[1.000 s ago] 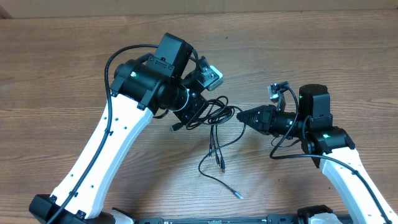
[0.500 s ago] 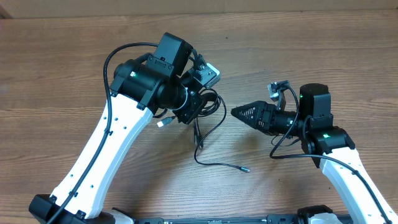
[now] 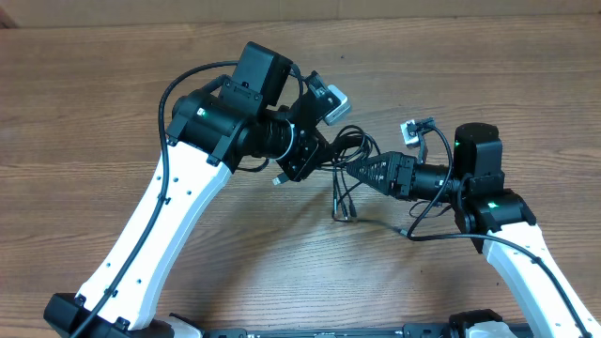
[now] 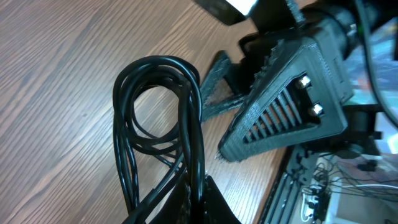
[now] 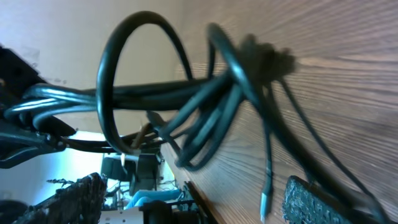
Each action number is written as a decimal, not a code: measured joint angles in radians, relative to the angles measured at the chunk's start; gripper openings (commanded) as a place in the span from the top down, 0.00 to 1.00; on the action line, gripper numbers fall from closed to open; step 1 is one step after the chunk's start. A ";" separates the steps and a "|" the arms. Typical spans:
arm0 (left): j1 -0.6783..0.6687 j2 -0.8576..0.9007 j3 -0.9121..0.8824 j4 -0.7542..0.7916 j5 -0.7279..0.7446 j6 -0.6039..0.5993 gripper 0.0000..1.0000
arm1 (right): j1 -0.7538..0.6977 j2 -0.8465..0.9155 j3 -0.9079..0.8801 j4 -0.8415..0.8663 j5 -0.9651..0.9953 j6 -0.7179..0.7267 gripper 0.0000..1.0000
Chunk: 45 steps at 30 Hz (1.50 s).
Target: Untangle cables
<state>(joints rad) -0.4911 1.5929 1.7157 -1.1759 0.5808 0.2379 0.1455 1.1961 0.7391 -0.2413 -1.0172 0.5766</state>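
Note:
The cables (image 3: 353,143) are a bunch of thin black cords hanging in loops between the two arms. Their plug ends (image 3: 343,214) dangle down to the wooden table (image 3: 113,113). My left gripper (image 3: 308,155) is shut on the bunch. In the left wrist view the cables' loop (image 4: 158,118) rises straight out of the closed jaws (image 4: 200,208). My right gripper (image 3: 355,171) points left at the bunch and is open. In the right wrist view its fingertips (image 5: 311,200) stand far apart, with the cables (image 5: 205,106) stretched just ahead of them and one plug (image 5: 266,200) hanging near the right finger.
The right gripper's ribbed black finger (image 4: 280,106) fills the right side of the left wrist view, close to the loop. Thicker black arm cables (image 3: 427,223) trail beside the right arm. The table's front edge and a rail (image 3: 329,330) lie below.
My right gripper has opened wide. My left gripper has swung right and up with the cables, and the loose ends have drawn in.

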 measured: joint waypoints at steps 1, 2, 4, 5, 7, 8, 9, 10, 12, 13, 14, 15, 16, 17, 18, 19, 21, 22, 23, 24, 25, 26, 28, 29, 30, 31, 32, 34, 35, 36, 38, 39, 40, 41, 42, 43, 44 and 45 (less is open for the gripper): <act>0.000 0.000 0.000 0.003 0.012 0.000 0.96 | 0.000 0.000 0.000 0.018 -0.013 0.001 0.10; 0.000 0.000 0.000 0.003 0.022 0.000 0.96 | 0.000 0.000 0.000 0.048 -0.031 0.008 0.10; 0.000 0.000 0.000 0.003 0.034 0.000 0.96 | 0.000 0.000 0.000 0.092 -0.061 0.030 0.12; 0.000 0.000 0.000 0.004 0.038 0.000 0.96 | 0.000 0.000 0.000 0.110 -0.070 0.045 0.15; 0.000 0.000 0.000 0.013 0.046 0.000 0.96 | 0.000 0.000 0.000 0.145 -0.082 0.071 0.17; 0.000 0.000 0.000 0.018 0.052 0.000 0.96 | 0.000 0.000 0.000 0.152 -0.085 0.078 0.18; 0.000 0.000 0.000 0.022 0.058 0.000 0.96 | 0.000 0.000 0.000 0.157 -0.086 0.091 0.20; 0.000 0.000 0.000 0.026 0.067 0.000 0.96 | 0.000 0.000 0.000 0.159 -0.086 0.105 0.21; 0.000 0.000 0.000 0.032 0.077 0.000 0.96 | 0.000 0.000 0.000 0.162 -0.087 0.127 0.25; 0.000 0.000 0.000 0.034 0.080 0.000 0.96 | 0.000 0.000 0.000 0.163 -0.087 0.132 0.26; 0.000 0.000 0.000 0.037 0.082 0.000 0.96 | 0.000 0.000 0.000 0.163 -0.087 0.138 0.28; 0.000 0.000 0.000 0.041 0.085 0.000 0.96 | 0.000 0.000 0.000 0.163 -0.088 0.147 0.30; 0.000 0.000 0.000 0.044 0.086 0.000 0.96 | 0.000 0.000 0.000 0.163 -0.090 0.154 0.32; 0.000 0.000 0.000 0.048 0.087 0.000 0.96 | 0.002 0.000 0.000 0.164 -0.092 0.160 0.33; 0.000 0.000 0.000 0.048 0.089 0.000 0.96 | 0.002 0.000 0.000 0.165 -0.093 0.167 0.34; 0.000 0.000 0.000 0.049 0.090 0.000 0.96 | 0.006 0.000 0.000 0.169 -0.093 0.169 0.35; 0.000 0.000 0.000 0.052 0.090 0.000 0.96 | 0.016 0.000 0.000 0.175 -0.094 0.176 0.37; 0.000 0.000 0.000 0.055 0.090 0.000 0.96 | 0.024 0.000 0.000 0.183 -0.094 0.179 0.39; 0.000 0.000 0.000 0.056 0.090 0.000 0.96 | 0.034 0.000 0.000 0.190 -0.093 0.180 0.42; 0.000 0.000 0.000 0.056 0.090 0.000 0.96 | 0.043 0.000 0.000 0.197 -0.093 0.182 0.43; 0.000 0.000 0.000 0.057 0.090 0.000 0.96 | 0.051 0.000 0.000 0.201 -0.091 0.183 0.44; 0.000 0.000 0.000 0.058 0.090 0.000 0.96 | 0.060 0.000 0.000 0.202 -0.082 0.189 0.45; 0.000 0.000 0.000 0.059 0.093 0.000 0.96 | 0.072 0.000 0.000 0.204 -0.068 0.195 0.50; 0.000 0.000 0.000 0.059 0.094 0.000 0.96 | 0.076 0.000 0.000 0.203 -0.061 0.197 0.50; 0.000 0.000 0.000 0.059 0.097 0.000 0.96 | 0.082 0.000 0.000 0.203 -0.046 0.205 0.50; 0.000 0.000 0.000 0.059 0.100 0.000 0.96 | 0.085 0.000 0.000 0.203 -0.040 0.206 0.50; 0.000 0.000 0.000 0.059 0.103 0.000 0.96 | 0.088 0.000 0.000 0.203 -0.026 0.208 0.50; 0.000 0.000 0.000 0.059 0.110 0.000 0.96 | 0.091 0.000 0.000 0.203 -0.002 0.217 0.50; 0.000 0.000 0.000 0.059 0.114 0.000 0.96 | 0.091 0.000 0.000 0.203 0.012 0.225 0.50; 0.000 0.000 0.000 0.059 0.117 0.000 0.96 | 0.091 0.000 0.000 0.203 0.024 0.232 0.50; 0.000 0.000 0.000 0.059 0.123 0.000 0.96 | 0.092 0.000 0.000 0.203 0.047 0.244 0.51; 0.000 0.000 0.000 0.059 0.126 0.000 0.96 | 0.092 0.000 0.000 0.204 0.058 0.250 0.53; 0.000 0.000 0.000 0.059 0.127 0.000 0.96 | 0.092 0.000 0.000 0.203 0.065 0.257 0.58; 0.000 0.000 0.000 0.060 0.128 0.000 0.96 | 0.092 0.000 0.000 0.203 0.073 0.264 0.64; 0.000 0.000 0.000 0.060 0.130 0.000 0.96 | 0.092 0.000 0.000 0.203 0.082 0.271 0.69; 0.000 0.000 0.000 0.060 0.131 0.000 0.96 | 0.092 0.000 0.000 0.203 0.087 0.277 0.73; 0.000 0.000 0.000 0.062 0.132 0.000 0.96 | 0.092 0.000 0.000 0.203 0.090 0.279 0.77; 0.000 0.000 0.000 0.063 0.134 0.000 0.96 | 0.092 0.000 0.000 0.201 0.093 0.282 0.81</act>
<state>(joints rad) -0.4915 1.5929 1.7157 -1.1133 0.7147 0.2379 0.2375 1.1961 0.7387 -0.0399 -0.9241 0.8581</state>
